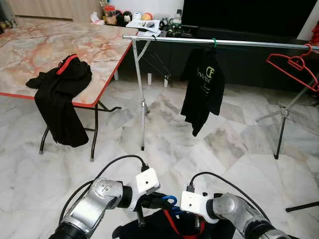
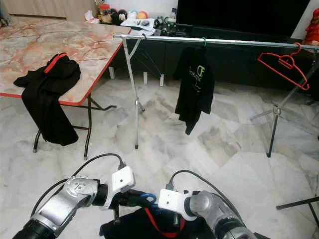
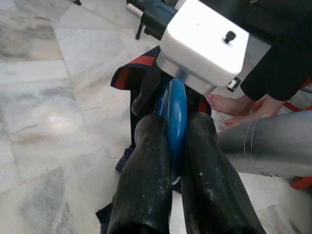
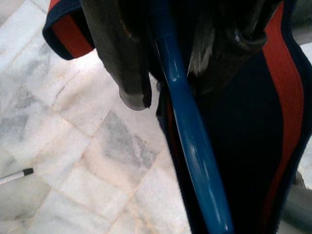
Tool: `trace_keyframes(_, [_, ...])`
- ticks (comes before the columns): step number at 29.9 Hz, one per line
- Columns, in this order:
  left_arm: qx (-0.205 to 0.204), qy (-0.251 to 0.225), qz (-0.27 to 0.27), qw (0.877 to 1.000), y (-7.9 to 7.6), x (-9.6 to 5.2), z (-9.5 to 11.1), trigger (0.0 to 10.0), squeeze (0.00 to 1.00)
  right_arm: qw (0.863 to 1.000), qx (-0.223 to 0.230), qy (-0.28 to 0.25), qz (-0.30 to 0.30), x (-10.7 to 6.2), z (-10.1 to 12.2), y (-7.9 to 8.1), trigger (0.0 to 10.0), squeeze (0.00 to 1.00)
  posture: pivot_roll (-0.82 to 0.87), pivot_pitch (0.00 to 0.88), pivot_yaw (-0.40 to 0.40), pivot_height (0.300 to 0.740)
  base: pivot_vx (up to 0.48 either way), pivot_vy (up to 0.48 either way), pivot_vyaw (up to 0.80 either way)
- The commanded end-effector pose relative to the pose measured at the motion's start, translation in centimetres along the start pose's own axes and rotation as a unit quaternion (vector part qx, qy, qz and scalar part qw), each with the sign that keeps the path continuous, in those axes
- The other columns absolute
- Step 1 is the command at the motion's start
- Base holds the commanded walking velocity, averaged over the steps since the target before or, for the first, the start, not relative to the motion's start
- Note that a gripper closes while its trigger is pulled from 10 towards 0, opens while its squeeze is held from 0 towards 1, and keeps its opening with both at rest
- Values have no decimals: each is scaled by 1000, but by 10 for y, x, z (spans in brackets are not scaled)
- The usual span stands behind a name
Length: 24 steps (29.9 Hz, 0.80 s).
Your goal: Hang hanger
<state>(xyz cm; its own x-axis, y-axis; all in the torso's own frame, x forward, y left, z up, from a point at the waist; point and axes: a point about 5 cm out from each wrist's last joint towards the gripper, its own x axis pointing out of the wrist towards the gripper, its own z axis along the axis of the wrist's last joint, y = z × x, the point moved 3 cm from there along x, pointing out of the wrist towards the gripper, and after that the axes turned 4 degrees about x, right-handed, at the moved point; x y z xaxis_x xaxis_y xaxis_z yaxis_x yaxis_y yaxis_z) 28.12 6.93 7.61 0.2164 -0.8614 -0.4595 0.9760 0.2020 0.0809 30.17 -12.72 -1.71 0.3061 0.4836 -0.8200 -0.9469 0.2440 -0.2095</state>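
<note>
- Spreading under everything is a pale marble floor (image 1: 209, 149), with a marble-topped worktop (image 1: 55, 45) at the robot's left, red along its edge.
- A silver clothes rail (image 1: 219, 43) runs across the far side on thin legs.
- A black garment (image 1: 62, 97) lies draped over the worktop's near edge, hanging down toward the floor.
- A black T-shirt (image 1: 202, 89) with a pale print hangs from the rail on a green hook.
- A red hanger (image 1: 294, 67), bare, hangs tilted near the rail's right end.
- Low in front of the robot, a dark navy garment with red trim (image 4: 253, 126) sits on the blue hanger (image 3: 175, 114).
- The left end effector (image 3: 170, 156) is clamped on the blue hanger's curved end.
- The right end effector (image 4: 168, 58) straddles the hanger's blue bar; I cannot tell whether it grips.
</note>
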Motion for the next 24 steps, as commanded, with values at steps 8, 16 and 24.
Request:
trace_keyframes(8, [14,-7,8,1000,5,-5,5,0,0,998,45,32,-7,-6,-18,-3,10000,0,25,86,-58,740,0,0,0])
trace_keyframes(16, [14,-6,8,1000,5,-5,5,0,0,997,11,66,23,-7,-24,1,10000,0,25,87,-58,740,0,0,0])
trace_keyframes(24, [14,-7,10,1000,4,-5,4,0,0,997,7,72,38,-8,-27,3,6941,0,24,88,-59,740,0,0,0])
